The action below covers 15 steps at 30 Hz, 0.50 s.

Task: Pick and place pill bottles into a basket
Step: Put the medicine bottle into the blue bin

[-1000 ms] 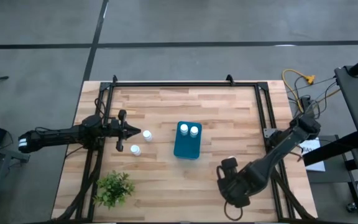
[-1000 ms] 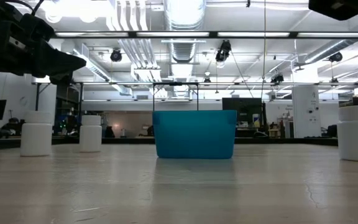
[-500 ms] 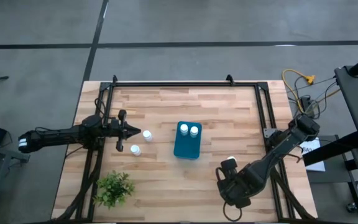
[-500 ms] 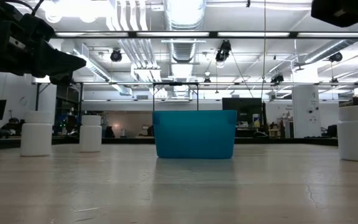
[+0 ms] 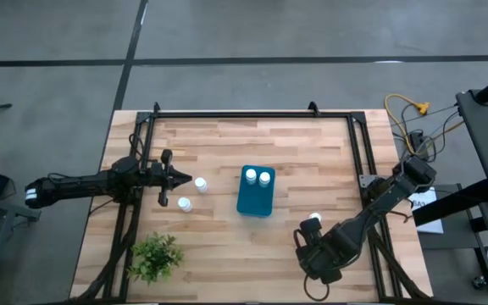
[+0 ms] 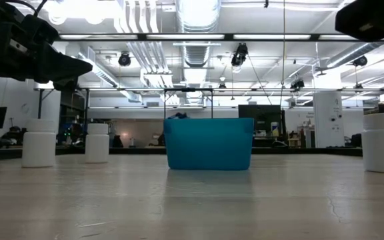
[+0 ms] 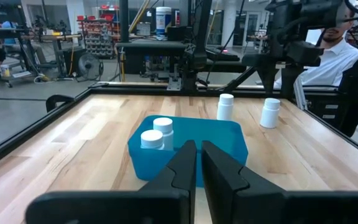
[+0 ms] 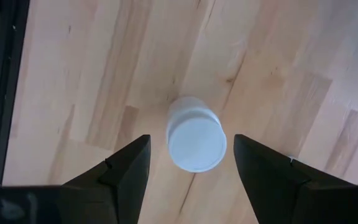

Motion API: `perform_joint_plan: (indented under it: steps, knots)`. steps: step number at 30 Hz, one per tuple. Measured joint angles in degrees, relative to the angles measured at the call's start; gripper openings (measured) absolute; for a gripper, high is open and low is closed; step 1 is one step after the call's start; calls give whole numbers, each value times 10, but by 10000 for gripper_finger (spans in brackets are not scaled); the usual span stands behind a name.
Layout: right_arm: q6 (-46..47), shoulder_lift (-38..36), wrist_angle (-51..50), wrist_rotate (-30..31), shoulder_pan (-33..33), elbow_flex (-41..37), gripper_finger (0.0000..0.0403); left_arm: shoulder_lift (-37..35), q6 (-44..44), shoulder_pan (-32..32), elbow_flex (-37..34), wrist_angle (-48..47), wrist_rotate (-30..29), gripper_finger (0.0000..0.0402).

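Note:
The teal-blue basket [image 5: 256, 196] stands mid-table with two pill bottles [image 5: 250, 176] [image 5: 264, 179] upright inside; it also shows in the left wrist view [image 7: 188, 146]. Two bottles [image 5: 200, 183] [image 5: 184, 203] stand on the table just right of my left gripper [image 5: 183, 177], which is shut and empty above the table. My right gripper [image 8: 188, 158] is open and points down over a bottle [image 8: 194, 135] standing near the table's right front [image 5: 314, 219]; its fingers stand on either side of the cap without touching. Another bottle [image 7: 225, 106] stands to the right of the basket.
A green leafy plant [image 5: 155, 257] stands at the table's near left corner. A black frame rail [image 5: 252, 114] runs around the table. A person in a white shirt [image 7: 337, 53] is beyond the table's right side.
My right gripper has shifted slightly over the right-front bottle, so the other right-hand bottle's white cap now shows more clearly in the high view. My left arm has kept still.

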Motion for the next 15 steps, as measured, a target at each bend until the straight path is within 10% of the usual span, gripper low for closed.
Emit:
perform_joint_plan:
  steps: [15]
  knots:
    - [-5, 0, 64, 2, -4, -63, 219, 0, 0, 0, 0, 0, 0, 8]
